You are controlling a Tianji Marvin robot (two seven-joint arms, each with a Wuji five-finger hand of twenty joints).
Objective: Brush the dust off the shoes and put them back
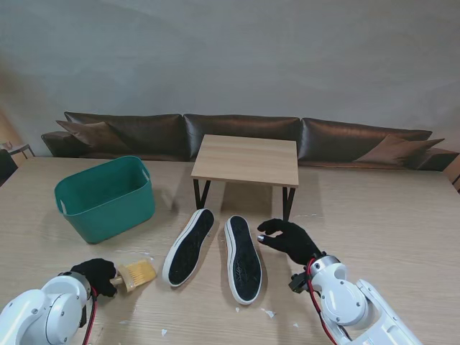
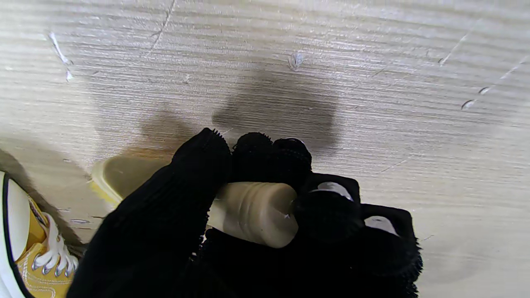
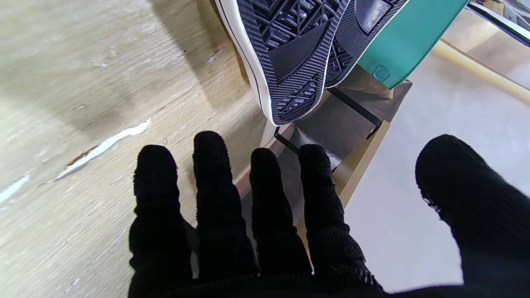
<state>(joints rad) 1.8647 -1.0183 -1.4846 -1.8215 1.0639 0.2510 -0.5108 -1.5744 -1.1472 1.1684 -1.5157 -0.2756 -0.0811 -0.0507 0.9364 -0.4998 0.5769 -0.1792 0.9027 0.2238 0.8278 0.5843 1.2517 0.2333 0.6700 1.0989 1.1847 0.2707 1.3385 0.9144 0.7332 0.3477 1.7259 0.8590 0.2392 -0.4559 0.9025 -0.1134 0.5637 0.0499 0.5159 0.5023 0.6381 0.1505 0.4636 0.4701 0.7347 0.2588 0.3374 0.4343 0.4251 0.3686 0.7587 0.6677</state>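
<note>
Two shoes lie soles up on the big table, side by side just on my side of the small wooden stand (image 1: 246, 159): left shoe (image 1: 188, 246), right shoe (image 1: 243, 259). My left hand (image 1: 97, 275) is closed around the brush (image 1: 134, 274) handle, bristles pointing toward the left shoe, brush well short of it. My right hand (image 1: 290, 239) holds nothing, fingers (image 3: 213, 165) spread, thumb apart, just beside the right shoe's edge. The green basket (image 1: 106, 198) sits left of the stand.
</note>
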